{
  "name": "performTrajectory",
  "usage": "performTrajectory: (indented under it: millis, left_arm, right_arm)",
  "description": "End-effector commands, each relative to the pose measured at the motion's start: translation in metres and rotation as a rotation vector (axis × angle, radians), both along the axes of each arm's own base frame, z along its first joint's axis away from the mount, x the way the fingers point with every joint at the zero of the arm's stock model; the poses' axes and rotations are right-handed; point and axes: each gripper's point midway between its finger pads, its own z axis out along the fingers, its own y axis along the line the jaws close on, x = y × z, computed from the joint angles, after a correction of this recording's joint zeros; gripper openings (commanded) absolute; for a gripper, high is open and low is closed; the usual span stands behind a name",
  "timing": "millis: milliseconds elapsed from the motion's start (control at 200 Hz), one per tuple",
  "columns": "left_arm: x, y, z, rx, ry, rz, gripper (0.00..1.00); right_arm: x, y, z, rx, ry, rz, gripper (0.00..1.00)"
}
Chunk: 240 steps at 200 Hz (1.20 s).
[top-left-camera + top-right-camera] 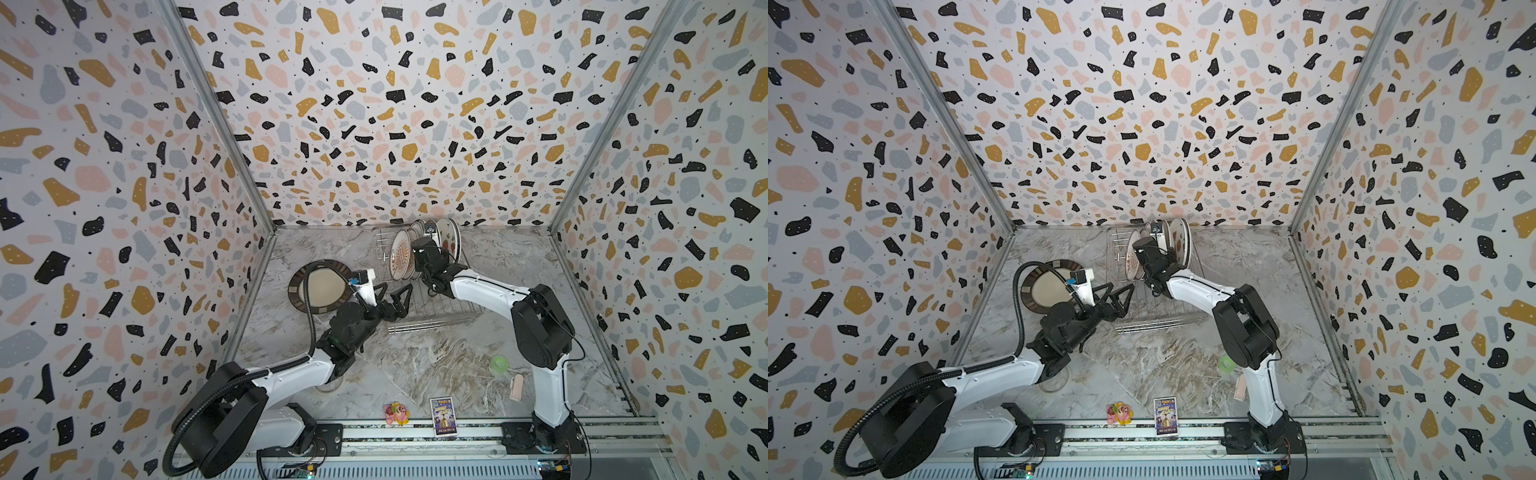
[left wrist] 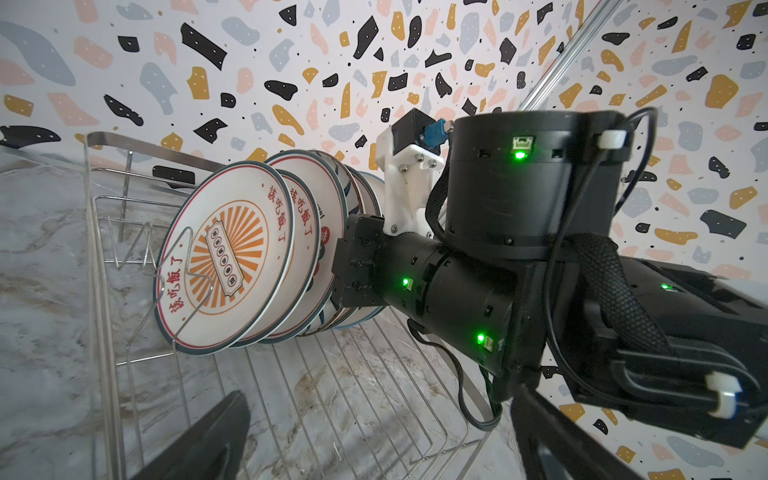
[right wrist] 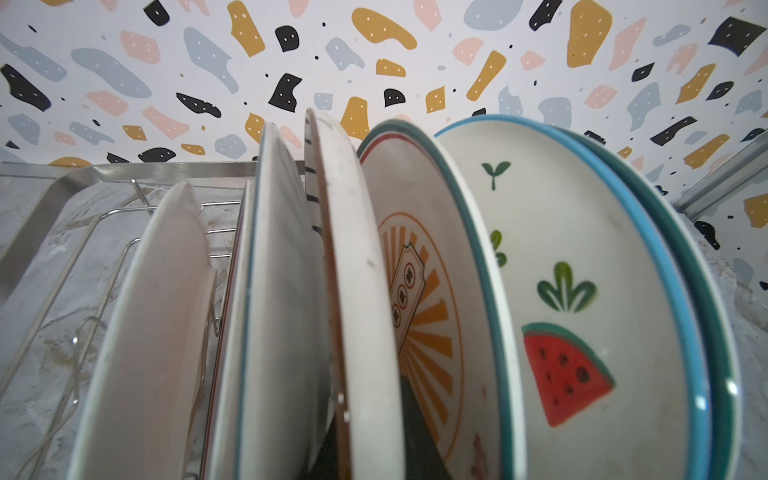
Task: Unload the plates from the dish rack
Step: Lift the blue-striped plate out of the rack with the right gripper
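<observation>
**Spotter:** What sits closest to you at the dish rack point(image 1: 432, 324)?

**Operator:** My left gripper point(image 1: 392, 297). It is spread wide, holds nothing, and hangs over the rack's near left corner. Just off the rack's left side, one brown-rimmed plate point(image 1: 328, 286) lies flat on the surface.

**Spotter:** And the other plates?

**Operator:** The row of plates point(image 2: 232, 257) stands on edge in the rack's far end, rims up and packed face to face. My right gripper point(image 3: 370, 453) is in among them. In the right wrist view I see a dark finger point(image 3: 419, 436) on each side of a cream plate point(image 3: 357, 291). The sunburst plate point(image 3: 419, 311) is next to it, and the watermelon plate point(image 3: 582, 291) is past that.

**Spotter:** Pinched?

**Operator:** I cannot tell. The gripper straddles that rim closely, but the contact is hidden low down.

**Spotter:** Which way out?

**Operator:** My judgement is straight up, along the plate's own plane. Its neighbours crowd both faces, so a sideways pull could drag them along. The right arm is the nearer one; the left is well apart from the row.
</observation>
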Motion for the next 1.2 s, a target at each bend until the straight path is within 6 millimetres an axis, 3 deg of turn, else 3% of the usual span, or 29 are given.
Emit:
performTrajectory:
  millis: [0,516,826,1197]
  left_arm:
    - [-0.001,0.005,0.007,-0.009,-0.037,0.024,1.00]
    - [-0.006,0.010,0.014,-0.047,-0.049,0.028,1.00]
    - [-0.012,0.005,0.025,-0.098,-0.070,-0.017,1.00]
    - [-0.012,0.007,0.026,-0.114,-0.056,-0.009,0.99]
  right_arm:
    - [-0.006,-0.016,0.068,0.023,-0.108,-0.025,0.09]
    - [-0.025,-0.026,0.105,0.057,-0.153,-0.014,0.09]
    - [-0.048,-0.040,0.135,0.079,-0.196,-0.003,0.09]
    - [-0.078,-0.063,0.155,0.104,-0.232,0.003,0.08]
